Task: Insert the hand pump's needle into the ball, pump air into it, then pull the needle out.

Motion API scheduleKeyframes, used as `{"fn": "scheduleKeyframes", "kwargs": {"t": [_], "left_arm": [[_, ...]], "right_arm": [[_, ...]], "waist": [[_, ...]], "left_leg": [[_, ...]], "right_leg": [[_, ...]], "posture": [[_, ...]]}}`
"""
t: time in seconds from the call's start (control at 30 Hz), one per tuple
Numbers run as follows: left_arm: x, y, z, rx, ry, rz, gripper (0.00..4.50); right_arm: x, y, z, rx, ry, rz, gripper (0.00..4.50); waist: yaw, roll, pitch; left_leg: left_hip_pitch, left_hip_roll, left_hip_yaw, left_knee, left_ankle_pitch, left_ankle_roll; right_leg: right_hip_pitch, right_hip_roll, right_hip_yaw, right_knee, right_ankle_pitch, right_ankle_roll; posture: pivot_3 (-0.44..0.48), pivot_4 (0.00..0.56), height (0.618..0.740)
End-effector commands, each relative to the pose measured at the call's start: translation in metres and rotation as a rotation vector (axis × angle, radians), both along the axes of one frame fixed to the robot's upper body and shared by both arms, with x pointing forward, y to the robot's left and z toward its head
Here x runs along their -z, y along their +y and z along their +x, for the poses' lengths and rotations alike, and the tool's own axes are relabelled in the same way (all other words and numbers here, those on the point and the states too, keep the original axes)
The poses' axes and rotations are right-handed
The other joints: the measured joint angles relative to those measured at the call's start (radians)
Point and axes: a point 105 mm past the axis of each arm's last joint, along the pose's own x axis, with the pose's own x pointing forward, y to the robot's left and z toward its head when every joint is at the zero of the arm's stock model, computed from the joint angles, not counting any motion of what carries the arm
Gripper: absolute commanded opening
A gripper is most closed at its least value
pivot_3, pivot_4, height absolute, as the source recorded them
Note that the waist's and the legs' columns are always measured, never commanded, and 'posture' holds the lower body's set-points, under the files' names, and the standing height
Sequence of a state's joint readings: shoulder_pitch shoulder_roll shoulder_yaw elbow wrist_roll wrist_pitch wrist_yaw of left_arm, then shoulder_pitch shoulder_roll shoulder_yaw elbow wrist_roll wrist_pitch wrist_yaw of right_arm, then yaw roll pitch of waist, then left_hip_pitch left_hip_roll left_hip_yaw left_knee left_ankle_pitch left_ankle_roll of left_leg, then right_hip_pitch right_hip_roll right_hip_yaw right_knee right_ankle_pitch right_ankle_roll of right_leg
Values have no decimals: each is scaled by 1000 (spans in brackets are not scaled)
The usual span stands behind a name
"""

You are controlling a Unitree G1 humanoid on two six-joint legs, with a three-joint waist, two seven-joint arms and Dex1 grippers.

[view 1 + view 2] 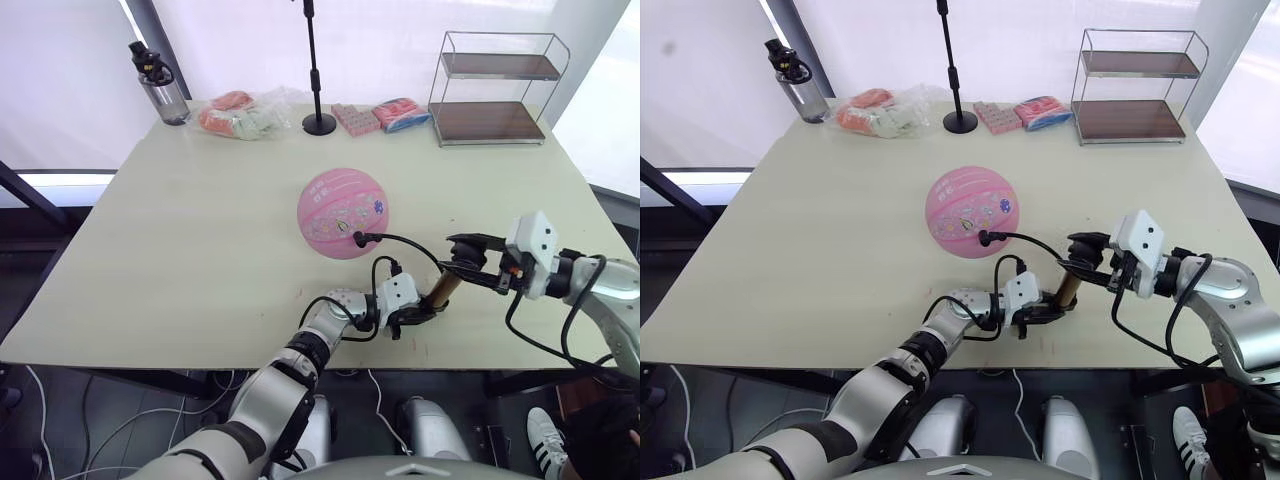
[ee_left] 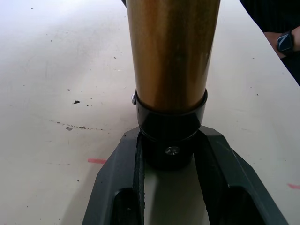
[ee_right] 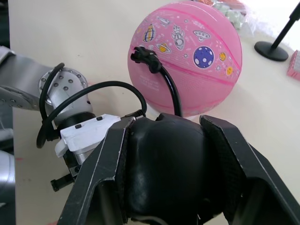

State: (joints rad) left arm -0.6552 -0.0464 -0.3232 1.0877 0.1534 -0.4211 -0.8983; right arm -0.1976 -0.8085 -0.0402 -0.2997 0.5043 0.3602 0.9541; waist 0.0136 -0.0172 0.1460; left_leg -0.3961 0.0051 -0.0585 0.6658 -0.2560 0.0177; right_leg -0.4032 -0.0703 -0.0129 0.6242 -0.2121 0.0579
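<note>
The pink ball (image 1: 343,212) rests round in the middle of the table, its cartoon prints facing me. The black hose (image 1: 408,243) runs from the pump to a small black fitting (image 3: 144,56) pressed against the ball's skin; the needle itself is hidden there. The gold-bronze hand pump (image 1: 441,290) is held up near the table's front edge, right of the ball. My left gripper (image 2: 169,154) is shut on the pump's black bottom cap. My right gripper (image 1: 465,257) is shut on the black handle (image 3: 166,164) at the other end.
A black stand (image 1: 318,122) rises at the back centre, with packets in a clear bag (image 1: 240,115) and a water bottle (image 1: 162,88) to its left. A two-tier wire shelf (image 1: 495,90) sits at the back right, with snack packs (image 1: 385,115) beside it.
</note>
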Motion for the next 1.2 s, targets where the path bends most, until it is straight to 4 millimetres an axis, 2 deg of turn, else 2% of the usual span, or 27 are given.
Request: {"fn": "scheduleKeyframes", "kwargs": {"t": [0.03,0.2,0.33,0.63,0.9,1.07,1.2], "left_arm": [[35,18,-14,-18,115,99,1068],[35,18,-15,-14,115,99,1068],[34,18,-15,-11,113,100,1068],[34,18,-14,-10,111,104,1068],[34,18,-15,-9,111,102,1068],[34,18,-15,-11,110,102,1068],[34,19,-15,-12,109,102,1068]], "right_arm": [[-38,-10,-1,1,-52,29,1833],[-93,-22,-7,-14,-106,53,1833],[-124,-27,-13,-20,-133,67,1833],[-159,-32,-17,-14,-162,91,1833],[-156,-31,-15,-10,-145,83,1833],[-117,-31,-8,7,-69,41,1833],[-75,-23,-4,17,1,25,1833]], "waist": [[1,1,3],[2,3,6],[1,3,8],[1,4,9],[1,5,10],[1,4,9],[-1,1,7]], "left_leg": [[-1,0,0,0,0,0],[-3,-2,0,0,0,0],[-3,-1,-1,0,0,0],[-3,-1,0,0,0,0],[-4,-1,0,0,0,0],[-3,-1,0,0,0,0],[-2,-1,0,0,0,0]], "right_leg": [[-1,0,0,0,0,0],[-2,-1,0,0,0,0],[-2,-1,0,0,0,0],[-2,-1,1,0,0,0],[-2,-1,1,0,0,0],[-2,-1,1,0,0,0],[-1,-1,1,0,0,1]], "posture": [[0,150,731],[0,150,731],[0,150,731],[0,150,731],[0,150,731],[0,150,731],[0,150,731]]}}
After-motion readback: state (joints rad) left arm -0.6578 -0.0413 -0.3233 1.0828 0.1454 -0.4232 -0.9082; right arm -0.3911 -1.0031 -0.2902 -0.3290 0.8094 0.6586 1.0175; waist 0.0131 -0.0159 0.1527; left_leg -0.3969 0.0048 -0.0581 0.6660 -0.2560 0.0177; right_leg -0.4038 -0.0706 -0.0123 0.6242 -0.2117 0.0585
